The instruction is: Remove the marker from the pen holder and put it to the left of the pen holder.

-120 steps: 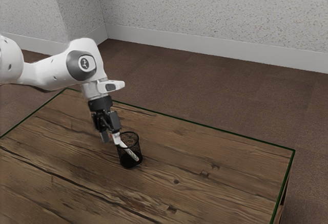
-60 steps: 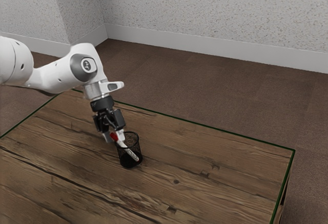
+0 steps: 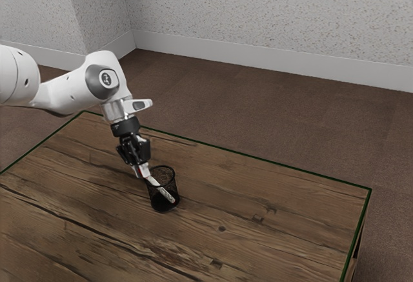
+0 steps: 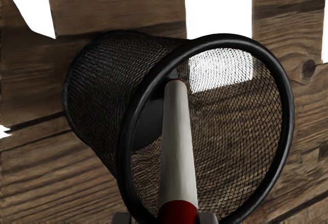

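At the end of the approach, I'd say: arm's down at the pen holder (image 4: 288, 106), fingers (image 3: 140, 171) either side of the red end of the marker (image 4: 177, 142), w/ no lift-out done. Fingers are part-open, not clenched: one is right by the red end, but there's a gap on the other side, so I wouldn't call it a grasp. Marker's in the holder, top end out past the rim; holder's upright on the tabletop (image 3: 258, 243).

Left to do: close up on it, draw it out clear of the rim, shift it to the holder's left, set down, let go. Prob. best pulled along its own length, b/c a sideways tug could tip the holder.

As for how it points: marker's tilted, not vert. Red end's up, leaning to the ext. view's left, i.e. toward the arm; long axis runs diag. down into the holder, the other end low inside, toward the ext. view's right. That lower tip has a bit of red too.
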{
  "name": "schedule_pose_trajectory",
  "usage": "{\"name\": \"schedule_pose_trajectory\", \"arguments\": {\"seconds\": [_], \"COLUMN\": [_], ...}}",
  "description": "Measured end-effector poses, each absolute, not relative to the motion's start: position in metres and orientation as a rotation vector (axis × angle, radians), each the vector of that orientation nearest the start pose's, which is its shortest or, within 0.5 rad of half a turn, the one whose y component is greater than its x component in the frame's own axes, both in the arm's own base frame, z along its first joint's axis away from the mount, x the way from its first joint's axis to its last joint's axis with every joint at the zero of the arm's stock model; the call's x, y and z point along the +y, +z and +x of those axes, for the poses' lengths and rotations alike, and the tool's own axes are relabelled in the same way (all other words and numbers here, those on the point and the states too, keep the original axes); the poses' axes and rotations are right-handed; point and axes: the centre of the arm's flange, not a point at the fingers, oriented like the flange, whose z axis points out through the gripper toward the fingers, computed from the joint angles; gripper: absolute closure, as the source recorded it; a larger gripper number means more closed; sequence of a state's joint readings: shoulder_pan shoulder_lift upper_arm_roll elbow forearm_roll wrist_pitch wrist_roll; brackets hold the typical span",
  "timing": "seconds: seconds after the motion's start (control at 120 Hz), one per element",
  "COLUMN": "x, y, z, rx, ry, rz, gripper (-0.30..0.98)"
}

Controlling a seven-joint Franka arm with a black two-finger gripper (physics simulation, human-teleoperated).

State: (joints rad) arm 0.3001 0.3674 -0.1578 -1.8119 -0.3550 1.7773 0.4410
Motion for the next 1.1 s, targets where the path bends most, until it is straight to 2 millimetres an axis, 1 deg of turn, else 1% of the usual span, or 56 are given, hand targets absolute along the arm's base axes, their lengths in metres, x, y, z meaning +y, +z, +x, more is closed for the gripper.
{"name": "schedule_pose_trajectory", "arguments": {"seconds": [0.133,0.233,0.367,0.467,0.5,0.575,0.617,0.667,0.7,0.75,0.833,0.917,0.95,1.008,1.1], "x": [0.059,0.061,0.068,0.075,0.080,0.089,0.098,0.115,0.129,0.153,0.195,0.230,0.239,0.246,0.254], "y": [0.322,0.325,0.343,0.370,0.382,0.419,0.435,0.443,0.442,0.433,0.409,0.384,0.378,0.371,0.365], "z": [0.593,0.592,0.588,0.576,0.571,0.556,0.546,0.537,0.532,0.527,0.518,0.508,0.505,0.502,0.498], "rx": [0.276,0.251,0.205,0.168,0.149,0.114,0.079,0.015,-0.038,-0.126,-0.278,-0.405,-0.435,-0.459,-0.476], "ry": [0.504,0.505,0.485,0.446,0.422,0.341,0.299,0.280,0.279,0.299,0.349,0.403,0.417,0.435,0.452], "rz": [-3.565,-3.558,-3.548,-3.539,-3.536,-3.524,-3.519,-3.519,-3.521,-3.529,-3.542,-3.543,-3.541,-3.536,-3.535], "gripper": [0.65,0.73,0.76,0.77,0.77,0.78,0.78,0.78,0.78,0.78,0.79,0.79,0.79,0.78,0.58]}}
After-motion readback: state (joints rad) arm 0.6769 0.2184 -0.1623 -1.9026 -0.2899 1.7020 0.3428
